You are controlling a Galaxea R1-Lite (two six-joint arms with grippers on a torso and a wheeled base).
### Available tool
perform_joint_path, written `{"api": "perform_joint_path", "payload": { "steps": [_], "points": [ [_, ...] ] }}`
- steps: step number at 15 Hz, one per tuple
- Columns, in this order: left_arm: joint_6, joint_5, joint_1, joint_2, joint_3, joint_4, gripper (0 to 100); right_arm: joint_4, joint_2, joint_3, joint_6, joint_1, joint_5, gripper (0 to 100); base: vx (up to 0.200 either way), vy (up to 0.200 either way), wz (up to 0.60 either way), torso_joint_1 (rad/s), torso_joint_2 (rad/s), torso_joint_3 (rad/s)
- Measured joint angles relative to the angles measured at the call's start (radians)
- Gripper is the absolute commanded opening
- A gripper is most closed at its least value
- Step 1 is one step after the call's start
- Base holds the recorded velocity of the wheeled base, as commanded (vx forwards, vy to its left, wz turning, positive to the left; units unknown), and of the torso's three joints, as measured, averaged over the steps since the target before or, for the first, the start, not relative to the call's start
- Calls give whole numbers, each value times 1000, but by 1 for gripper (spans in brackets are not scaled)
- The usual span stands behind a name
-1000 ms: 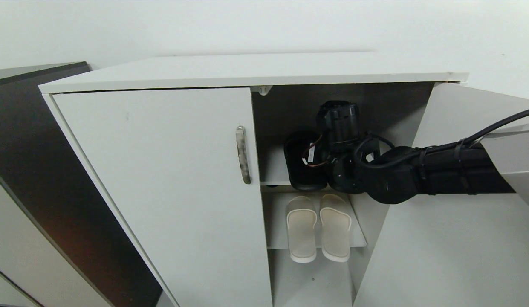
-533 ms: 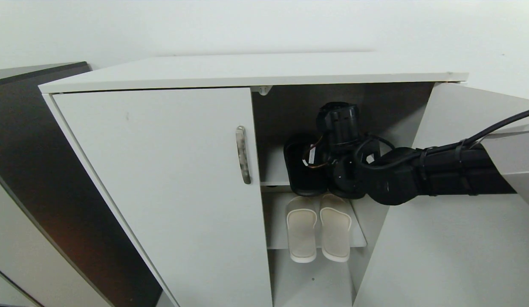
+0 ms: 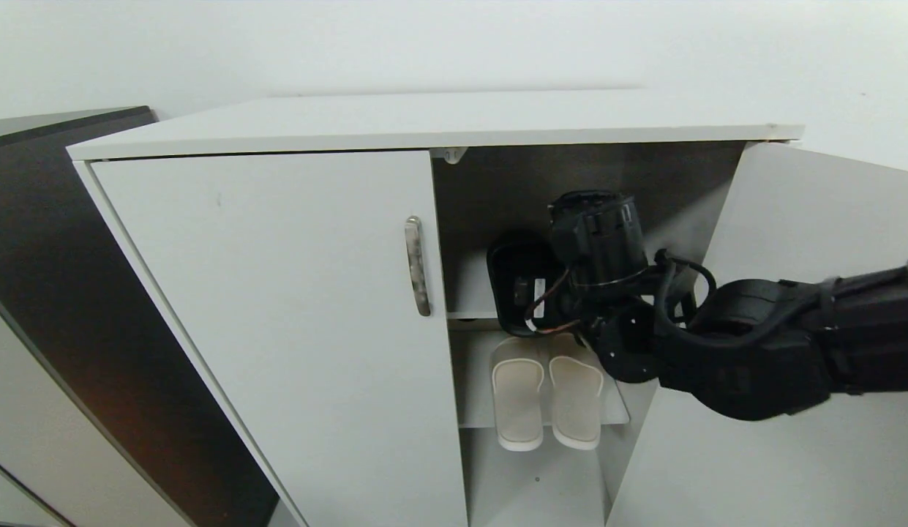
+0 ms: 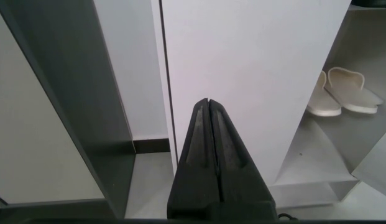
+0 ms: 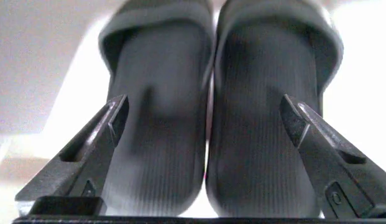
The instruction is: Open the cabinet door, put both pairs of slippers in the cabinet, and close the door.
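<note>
Change: the R arm is backing out of the cabinet (image 3: 424,121) opening. Over the last sec its wrist has come away from the cabinet's back wall, while the black slippers (image 3: 522,282) are staying put on the cabinet's upper shelf (image 3: 464,293). The right gripper (image 5: 204,107) is standing wide open w/ nothing in it. Its fingers are sitting either side of the black pair's near ends, and contact doesn't appear to be happening.

Meaning for the task: the black pair looks released and placed. The white slippers (image 3: 547,391) are already lying on the cabinet's middle shelf (image 3: 472,395), w/ their near ends overhanging its front edge a bit. So both pairs are in, and only the door (image 3: 805,219) is remaining; it's hanging open at the cabinet's right side. The arm probably needs to get fully clear of the opening first, then swing the door to.

Orientation: the black pair is lying flat, side by side and touching. The long axis is running front-to-back in the cabinet, straps toward the back wall, so toes are pointing in and heels toward the opening. The white pair seems to be lying the same way, parallel.

The left gripper (image 4: 208,107) is hanging closed and empty in front of the cabinet's shut door (image 3: 278,293).
</note>
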Motion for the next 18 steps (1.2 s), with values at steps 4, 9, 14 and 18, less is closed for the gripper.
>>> {"api": "perform_joint_path", "payload": {
  "steps": [4,9,14,18],
  "points": [
    [0,0,0,0,0,0,0,-19,-139,181,17,103,-2,0,0,0,0,0,0,0],
    [0,0,0,0,0,0,0,-109,-239,372,46,149,36,0,0,0,0,0,0,0],
    [0,-1,0,0,0,0,0,-144,-272,439,45,172,51,0,0,0,0,0,0,0],
    [0,-1,0,0,0,0,0,-144,-278,442,45,179,50,0,0,0,0,0,0,0]
  ]
}}
